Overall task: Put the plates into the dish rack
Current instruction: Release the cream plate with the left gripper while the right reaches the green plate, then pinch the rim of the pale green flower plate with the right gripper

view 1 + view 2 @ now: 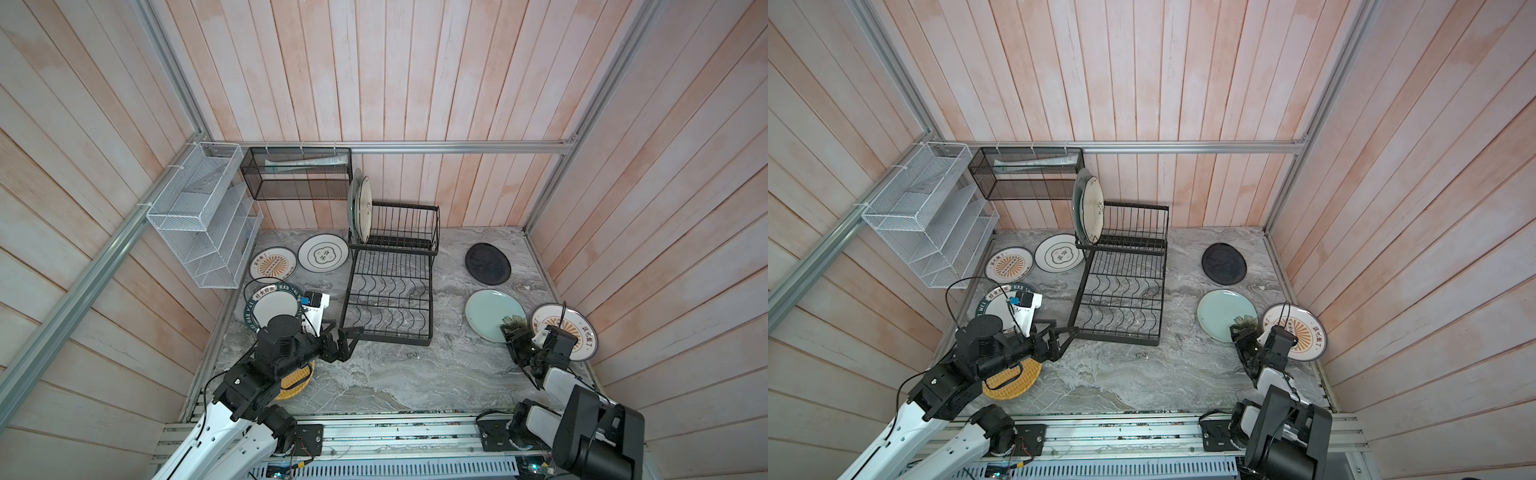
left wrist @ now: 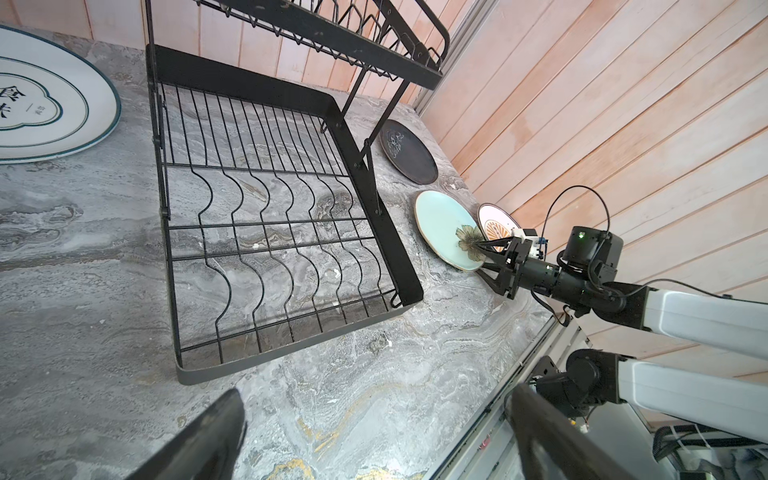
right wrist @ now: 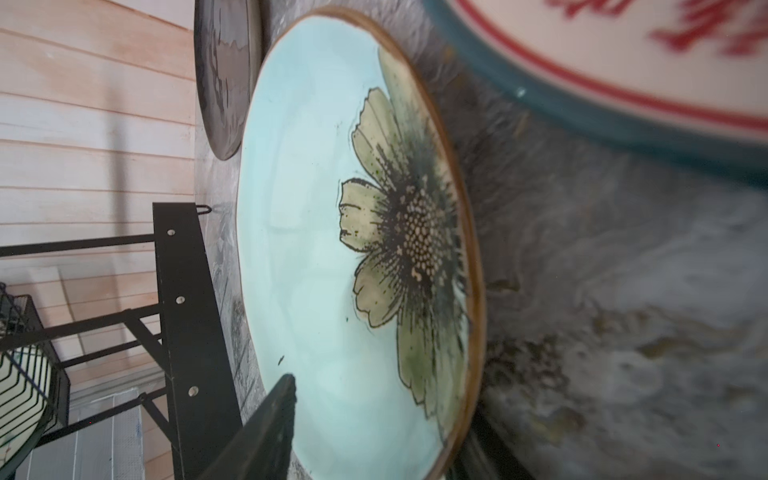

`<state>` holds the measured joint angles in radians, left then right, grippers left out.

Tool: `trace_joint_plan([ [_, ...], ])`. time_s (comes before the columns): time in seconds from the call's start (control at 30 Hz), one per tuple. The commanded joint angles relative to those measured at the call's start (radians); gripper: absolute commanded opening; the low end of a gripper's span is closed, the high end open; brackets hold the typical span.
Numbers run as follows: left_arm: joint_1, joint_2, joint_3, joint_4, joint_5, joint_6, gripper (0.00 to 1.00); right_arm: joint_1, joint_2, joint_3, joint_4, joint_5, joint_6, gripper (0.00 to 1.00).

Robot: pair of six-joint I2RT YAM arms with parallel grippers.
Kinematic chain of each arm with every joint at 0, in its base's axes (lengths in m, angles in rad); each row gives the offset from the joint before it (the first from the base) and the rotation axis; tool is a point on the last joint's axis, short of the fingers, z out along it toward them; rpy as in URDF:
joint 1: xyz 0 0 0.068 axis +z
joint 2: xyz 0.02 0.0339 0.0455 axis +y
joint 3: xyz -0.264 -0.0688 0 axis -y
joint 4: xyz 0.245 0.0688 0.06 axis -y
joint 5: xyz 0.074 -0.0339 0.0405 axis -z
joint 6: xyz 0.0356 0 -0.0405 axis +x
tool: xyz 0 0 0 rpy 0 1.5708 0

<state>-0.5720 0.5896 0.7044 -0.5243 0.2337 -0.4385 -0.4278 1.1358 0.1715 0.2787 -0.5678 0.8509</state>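
Right pincer (image 2: pixel 482 258) is sitting partly open, jaws straddling the near rim of the pale green plate (image 1: pixel 490 311) — it's lying flat on the tabletop (image 1: pixel 415 374), right of the dish rack (image 1: pixel 386 337) in a top view. I'd be biting deep before tilting it up. Left pincer (image 1: pixel 353 343) is hanging wide open, holding nothing.

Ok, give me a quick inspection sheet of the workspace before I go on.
Surface: grey marble tabletop.
Job's things: dish rack, two plates upright in upper tier, lower tier empty; five lie flat, including pale green plate and black plate.
Clutter: yellow woven mat.
Grippers: left gripper open by rack's front corner; right gripper straddles pale green plate's rim, grip unclear.
Cables: black cable looped above each wrist.
Surroundings: plank walls, white mesh organizer, black mesh basket.
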Motion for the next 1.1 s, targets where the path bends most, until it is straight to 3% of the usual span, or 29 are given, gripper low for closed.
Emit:
trace_joint_plan([
  [0.0, -0.003, -0.002, -0.014, 0.017, -0.011, -0.005, 1.00, 0.025, 0.052, -0.041, 0.003, -0.018, 0.036, 0.55],
  [0.6, -0.003, -0.002, -0.015, 0.016, -0.018, -0.007, 1.00, 0.026, 0.193, -0.050, 0.080, 0.018, 0.249, 0.42],
  [0.8, -0.002, -0.005, -0.014, 0.015, -0.022, -0.008, 1.00, 0.045, 0.271, -0.053, 0.157, -0.015, 0.344, 0.28],
  [0.97, -0.002, -0.006, -0.013, 0.014, -0.025, -0.008, 1.00, 0.057, 0.299, -0.070, 0.274, -0.053, 0.399, 0.01],
  [1.07, -0.002, -0.008, -0.012, 0.014, -0.029, -0.008, 1.00, 0.071, 0.256, -0.064, 0.256, -0.049, 0.397, 0.00],
])
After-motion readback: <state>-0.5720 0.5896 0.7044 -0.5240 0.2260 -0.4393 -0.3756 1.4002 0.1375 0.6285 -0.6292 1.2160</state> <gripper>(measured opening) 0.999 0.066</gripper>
